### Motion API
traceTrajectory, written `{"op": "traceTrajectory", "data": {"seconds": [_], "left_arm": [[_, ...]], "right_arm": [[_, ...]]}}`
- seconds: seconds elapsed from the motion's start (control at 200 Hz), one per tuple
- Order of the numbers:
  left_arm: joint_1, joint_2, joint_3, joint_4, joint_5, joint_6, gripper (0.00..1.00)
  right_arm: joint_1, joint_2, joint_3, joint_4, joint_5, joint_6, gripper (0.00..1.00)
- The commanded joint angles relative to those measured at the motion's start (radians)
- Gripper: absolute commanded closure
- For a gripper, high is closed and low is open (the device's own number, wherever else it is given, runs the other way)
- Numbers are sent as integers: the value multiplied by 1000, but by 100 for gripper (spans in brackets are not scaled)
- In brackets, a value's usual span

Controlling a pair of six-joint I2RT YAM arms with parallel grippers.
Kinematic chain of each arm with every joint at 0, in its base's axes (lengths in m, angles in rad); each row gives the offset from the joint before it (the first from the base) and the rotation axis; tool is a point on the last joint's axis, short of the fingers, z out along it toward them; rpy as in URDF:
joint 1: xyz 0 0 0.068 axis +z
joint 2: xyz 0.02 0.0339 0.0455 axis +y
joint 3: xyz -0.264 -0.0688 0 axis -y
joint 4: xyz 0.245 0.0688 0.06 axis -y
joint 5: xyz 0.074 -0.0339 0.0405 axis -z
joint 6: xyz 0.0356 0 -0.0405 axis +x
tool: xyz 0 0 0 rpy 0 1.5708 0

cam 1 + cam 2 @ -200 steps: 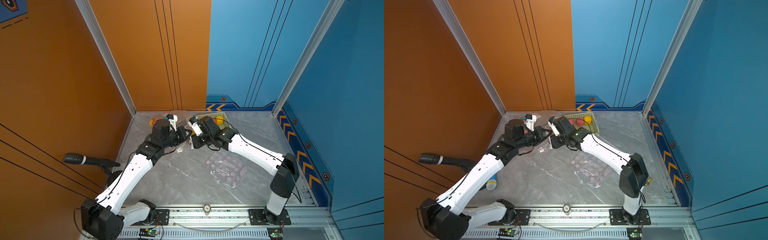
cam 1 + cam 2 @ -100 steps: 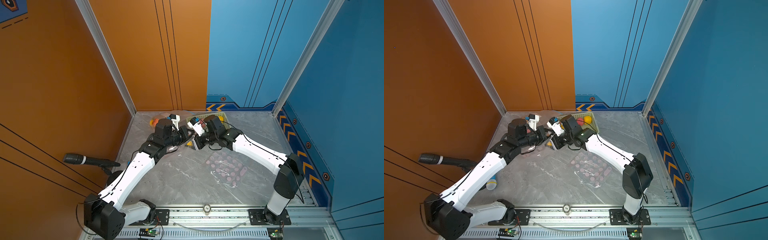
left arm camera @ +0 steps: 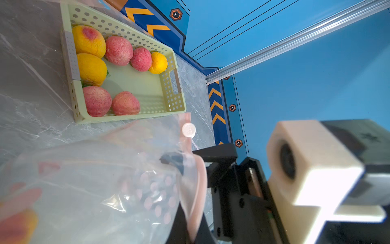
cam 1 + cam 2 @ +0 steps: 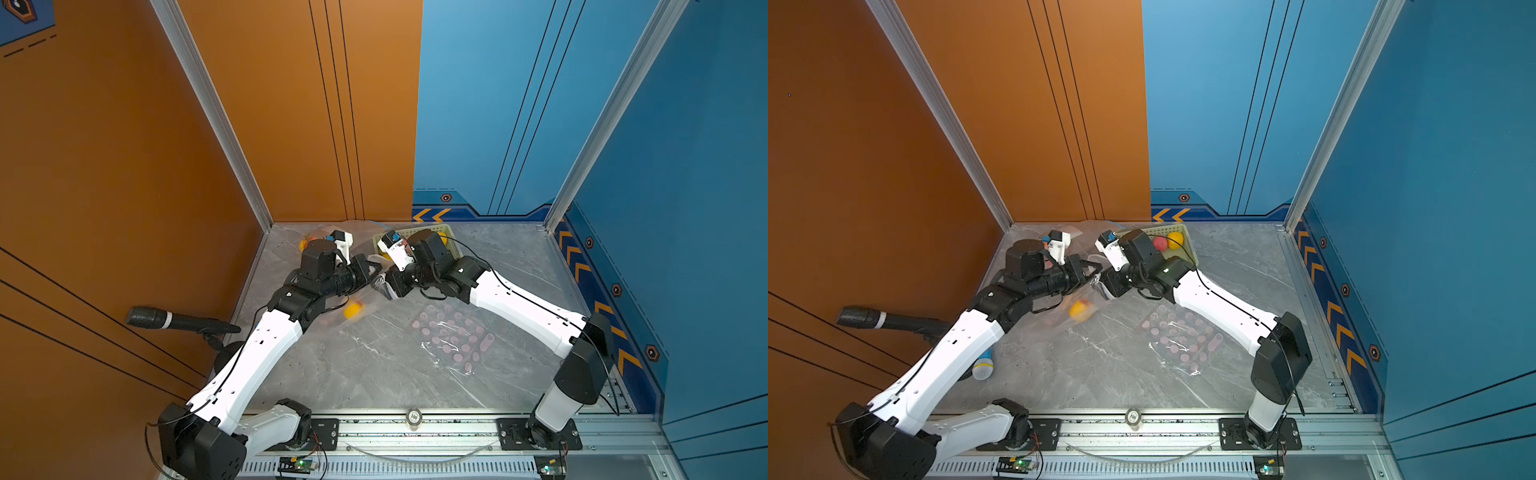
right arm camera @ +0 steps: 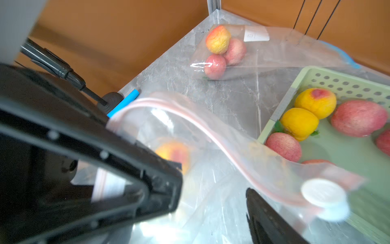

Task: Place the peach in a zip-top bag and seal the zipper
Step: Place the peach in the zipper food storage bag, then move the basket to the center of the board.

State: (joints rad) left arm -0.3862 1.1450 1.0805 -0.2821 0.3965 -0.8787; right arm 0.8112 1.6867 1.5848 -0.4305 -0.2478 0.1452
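The left tool pinches the bag rim toward the counter's eleven o'clock; the right tool stands spread; the peach lies inside.

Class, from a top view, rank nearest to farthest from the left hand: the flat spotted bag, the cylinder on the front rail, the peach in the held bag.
From the left hand:
1. peach, just toward the robot's base, inside the zip-top bag that hand grips.
2. flat spotted bag, farther out on the robot's right side.
3. cylinder, standing on the front rail, farthest.
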Motion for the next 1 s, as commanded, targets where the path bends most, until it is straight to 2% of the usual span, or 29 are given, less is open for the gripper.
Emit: {"op": "traceTrajectory", "data": {"seconds": [0.0, 0.105, 0.245, 0.385, 0.651, 0.996], "left_arm": [[9, -25, -10, -81, -32, 70, 100], [7, -40, -29, -85, -63, 98, 100], [-16, -52, -39, -85, -124, 148, 100], [-38, -53, -38, -85, -155, 176, 100], [-66, -47, -40, -100, -175, 190, 100], [-69, -43, -44, -97, -211, 174, 100]], "right_arm": [[-6, -73, 36, -12, 102, -9, 22], [-17, -101, 28, -26, 201, 60, 28], [-36, -116, 31, -73, 239, 213, 26], [-35, -86, 52, -144, 247, 287, 22], [-26, 44, 101, -163, 104, 329, 20], [26, 161, 94, -152, 191, 337, 19]]}}
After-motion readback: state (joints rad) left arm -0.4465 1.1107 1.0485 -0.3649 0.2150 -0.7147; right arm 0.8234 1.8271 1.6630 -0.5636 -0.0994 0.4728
